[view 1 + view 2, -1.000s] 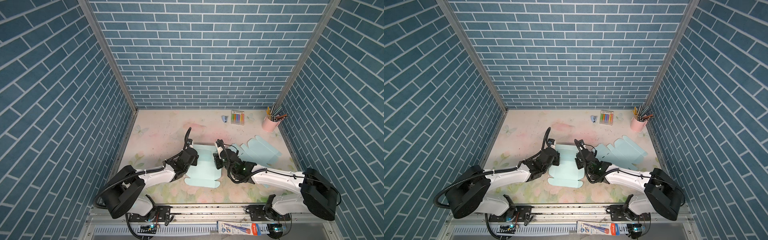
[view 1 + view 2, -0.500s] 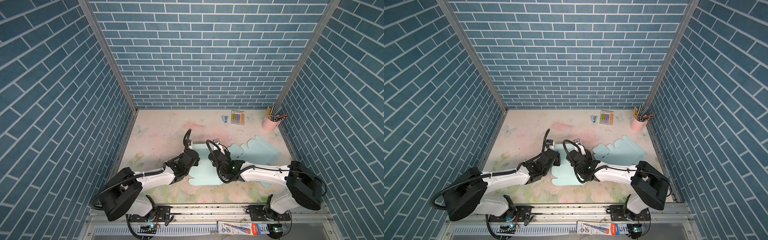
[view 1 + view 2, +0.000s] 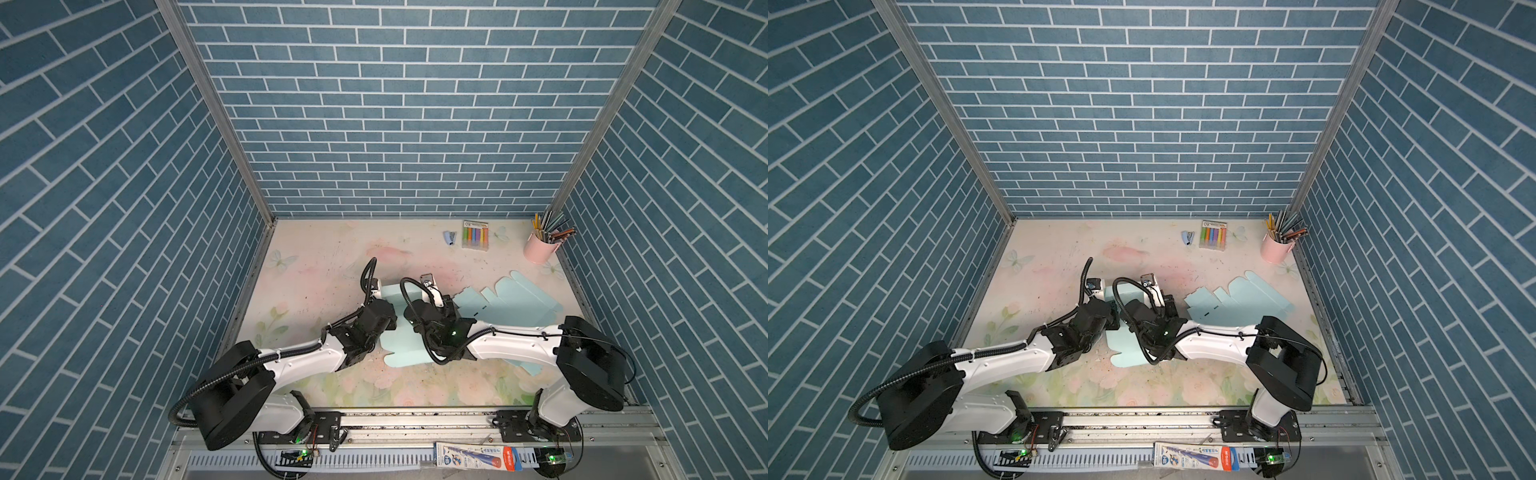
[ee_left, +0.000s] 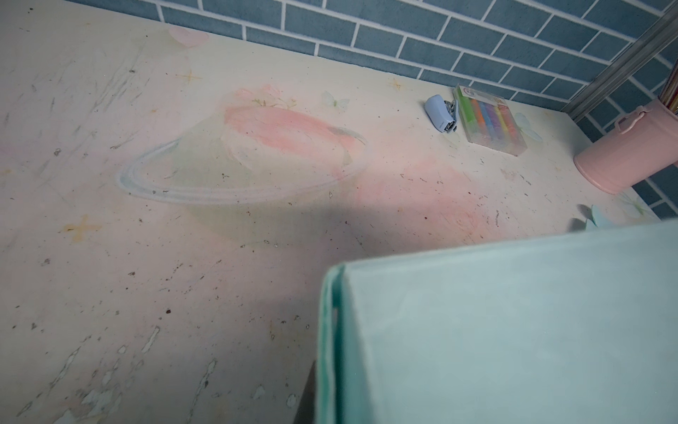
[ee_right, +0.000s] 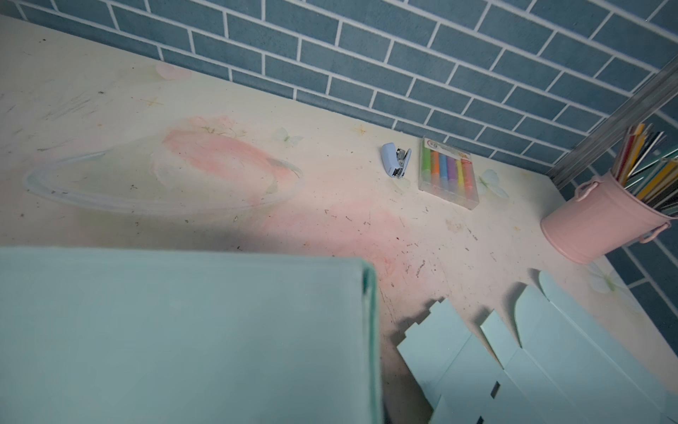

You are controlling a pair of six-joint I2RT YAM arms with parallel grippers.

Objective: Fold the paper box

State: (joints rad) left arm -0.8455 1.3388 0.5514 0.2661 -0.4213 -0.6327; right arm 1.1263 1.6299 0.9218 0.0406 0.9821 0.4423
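You have the paper box (image 3: 405,349) centred on the table (image 3: 316,266), flat blanks (image 3: 519,303) just right of it. Near the back wall (image 3: 395,124) sit stapler (image 3: 449,238), marker pack (image 3: 475,235) and pencil cup (image 3: 539,249), left to right.

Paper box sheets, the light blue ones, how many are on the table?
2. A partly folded sheet lies mid-table between the arms; a flat sheet lies to its right, near the pink cup. The flat one might be a stack hiding more.
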